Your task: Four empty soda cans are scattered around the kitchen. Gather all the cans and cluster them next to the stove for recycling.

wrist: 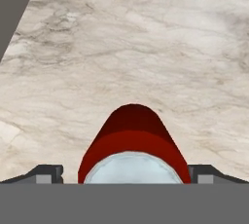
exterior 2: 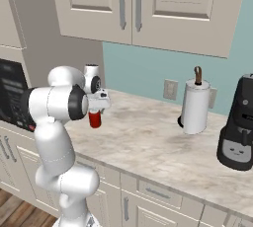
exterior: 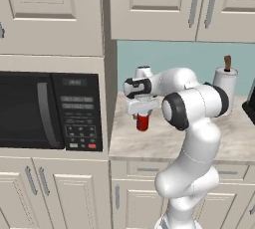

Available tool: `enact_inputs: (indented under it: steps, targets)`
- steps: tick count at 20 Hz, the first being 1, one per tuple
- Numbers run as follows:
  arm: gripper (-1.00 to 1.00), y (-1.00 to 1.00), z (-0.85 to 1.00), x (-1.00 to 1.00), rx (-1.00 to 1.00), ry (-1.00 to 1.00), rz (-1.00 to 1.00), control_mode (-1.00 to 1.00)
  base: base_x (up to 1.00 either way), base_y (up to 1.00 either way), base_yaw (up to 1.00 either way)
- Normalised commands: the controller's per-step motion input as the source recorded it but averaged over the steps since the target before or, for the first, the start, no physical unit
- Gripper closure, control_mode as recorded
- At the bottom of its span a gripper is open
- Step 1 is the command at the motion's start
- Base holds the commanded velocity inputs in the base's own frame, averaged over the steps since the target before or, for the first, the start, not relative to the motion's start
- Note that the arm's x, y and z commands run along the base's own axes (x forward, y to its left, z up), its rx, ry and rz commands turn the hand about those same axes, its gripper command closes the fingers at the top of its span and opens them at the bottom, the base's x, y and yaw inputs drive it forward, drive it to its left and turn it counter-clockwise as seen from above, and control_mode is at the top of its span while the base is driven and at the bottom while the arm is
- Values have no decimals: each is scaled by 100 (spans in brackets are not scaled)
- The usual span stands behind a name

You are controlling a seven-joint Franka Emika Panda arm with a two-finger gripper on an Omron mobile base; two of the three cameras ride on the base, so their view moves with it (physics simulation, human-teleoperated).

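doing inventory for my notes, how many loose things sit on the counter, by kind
red soda can: 1
paper towel roll: 1
black coffee machine: 1
total: 3
The can stands upright on the counter, between the fingertips of the open gripper.

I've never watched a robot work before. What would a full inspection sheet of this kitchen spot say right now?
Surface: marble-look counter, bare around the can.
Job's things: one red soda can upright on the counter near its left end; the hand view shows its silvery top.
Clutter: paper-towel roll and black coffee machine further right.
Grippers: gripper directly above the can, jaws open either side, not closed on it.
Cables: nothing seen.
Surroundings: microwave built into the cabinets at left, upper cabinets, teal wall with outlet.
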Motion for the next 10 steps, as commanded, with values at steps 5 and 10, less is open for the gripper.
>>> enact_inputs:
  steps: [5,10]
  targets:
    - [-100,0,-5,-15,0,0,0,-100,0,0,0]
    - [-100,0,-10,-8,0,1,0,-100,0,0,0]
